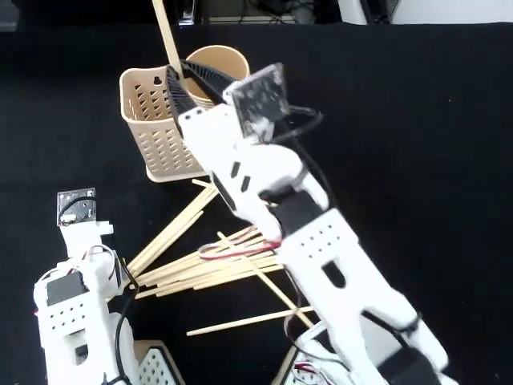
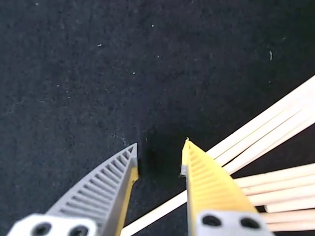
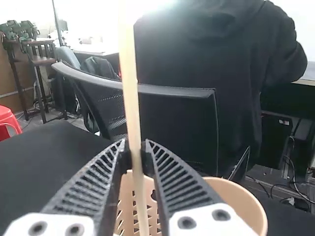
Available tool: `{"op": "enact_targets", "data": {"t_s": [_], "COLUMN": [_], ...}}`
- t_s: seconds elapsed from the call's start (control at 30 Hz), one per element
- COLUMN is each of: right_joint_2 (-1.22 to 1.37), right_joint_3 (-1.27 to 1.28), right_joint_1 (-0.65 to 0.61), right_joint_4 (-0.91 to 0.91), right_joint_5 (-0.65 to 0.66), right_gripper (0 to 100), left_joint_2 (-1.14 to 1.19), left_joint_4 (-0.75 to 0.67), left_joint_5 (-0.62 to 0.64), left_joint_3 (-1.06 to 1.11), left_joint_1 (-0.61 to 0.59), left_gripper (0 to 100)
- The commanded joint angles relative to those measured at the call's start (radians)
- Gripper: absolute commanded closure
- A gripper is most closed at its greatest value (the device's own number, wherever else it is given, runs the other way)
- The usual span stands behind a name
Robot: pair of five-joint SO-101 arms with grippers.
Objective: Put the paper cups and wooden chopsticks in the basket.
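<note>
High view shows the right end effector [image 1: 172, 76] over the perforated basket [image 1: 152, 120] at the far side of the black worktop [image 1: 401, 120]. Its two dark fingers are pressed onto a single wooden chopstick [image 1: 167, 32]. The stick stands almost upright, its long axis running from above the fingers straight down toward the basket mouth.

In the right wrist view the chopstick [image 3: 127, 73] passes between the ribbed fingers of the right end effector [image 3: 134, 145]. The basket [image 3: 125, 206] lies directly below, with the paper cup [image 3: 241, 196] just beside it. Whether the stick's lower tip is already past the rim, and whether the cup sits inside the basket or behind it, I cannot tell. Since the basket lies under the grip, the drop probably needs little more than a release.

The left end effector [image 2: 161, 147] hangs spread over bare worktop. The loose chopsticks [image 2: 275, 137] fan out just beside its yellow finger, and that pile [image 1: 208, 269] is nearer the left arm.
</note>
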Motion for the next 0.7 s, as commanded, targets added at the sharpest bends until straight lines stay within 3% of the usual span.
{"op": "enact_targets", "data": {"t_s": [0.0,0.67], "right_joint_2": [0.061,0.467], "right_joint_3": [-0.136,-0.463], "right_joint_1": [-0.014,-0.064], "right_joint_4": [-0.028,-0.029], "right_joint_5": [-0.006,-0.006], "right_gripper": [98.6,98.6], "left_joint_2": [-0.008,-0.008], "left_joint_4": [-0.014,-0.014], "left_joint_5": [0.006,0.006], "left_joint_3": [-0.005,-0.005], "left_joint_1": [0.012,0.012], "left_gripper": [84,84]}}
